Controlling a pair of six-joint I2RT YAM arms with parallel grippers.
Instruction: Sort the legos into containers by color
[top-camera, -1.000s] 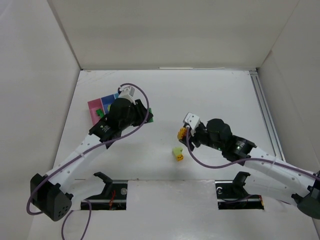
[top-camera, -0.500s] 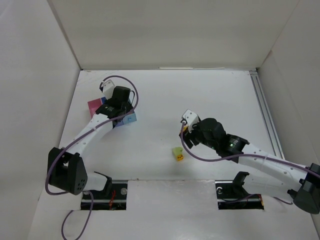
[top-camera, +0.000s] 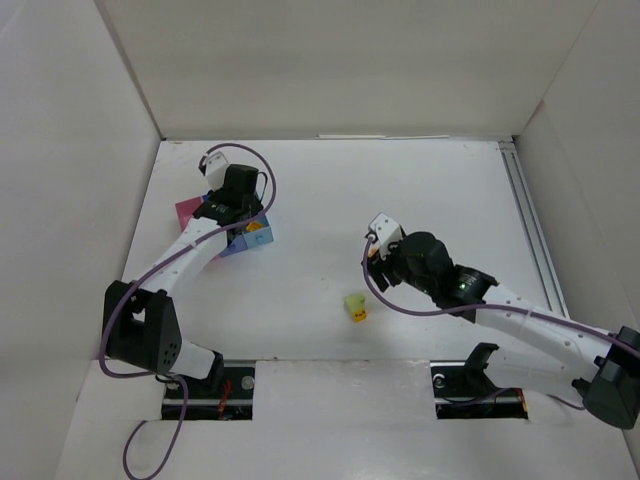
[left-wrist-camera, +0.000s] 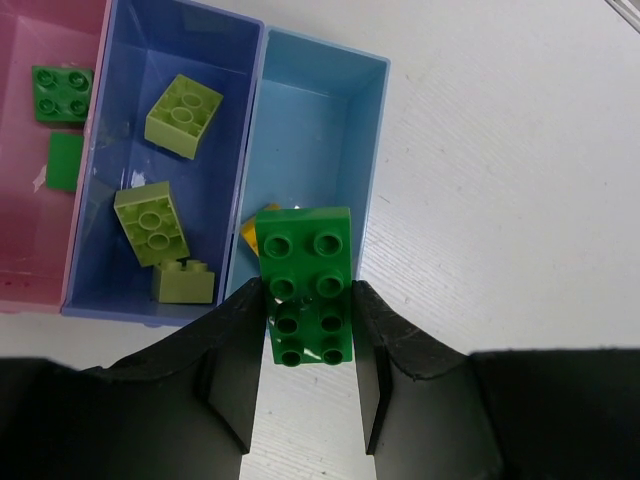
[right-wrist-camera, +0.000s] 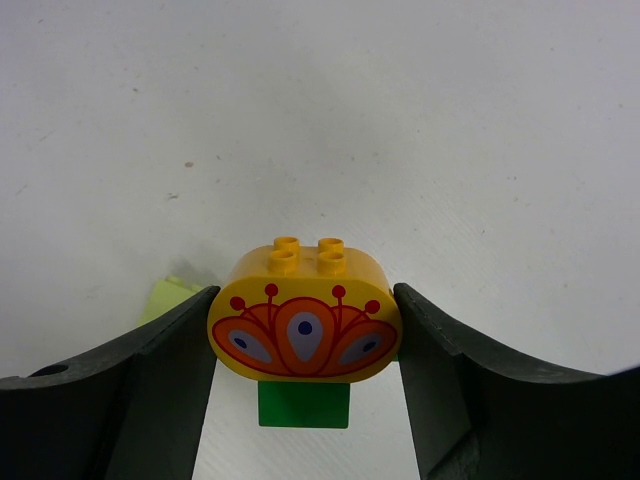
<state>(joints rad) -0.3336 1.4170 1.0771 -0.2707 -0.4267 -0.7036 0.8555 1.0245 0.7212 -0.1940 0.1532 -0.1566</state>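
Nearest the bases, a pale yellow-green brick (top-camera: 354, 306) with a yellow piece against it is seen lying loose on the table (top-camera: 450, 200). Farther out, a yellow rounded brick (right-wrist-camera: 304, 330), printed with a red-and-blue fan and stacked on a green block (right-wrist-camera: 303, 405), is clamped in the right gripper (right-wrist-camera: 305, 300). Farthest, a dark green eight-stud brick (left-wrist-camera: 303, 260) is pinched by the left gripper (left-wrist-camera: 305, 300) over the near wall of the light blue box (left-wrist-camera: 320, 130). Three light green bricks (left-wrist-camera: 150, 222) lie in the darker blue box (left-wrist-camera: 130, 40), and two dark green pieces (left-wrist-camera: 62, 92) in the pink box (left-wrist-camera: 30, 230).
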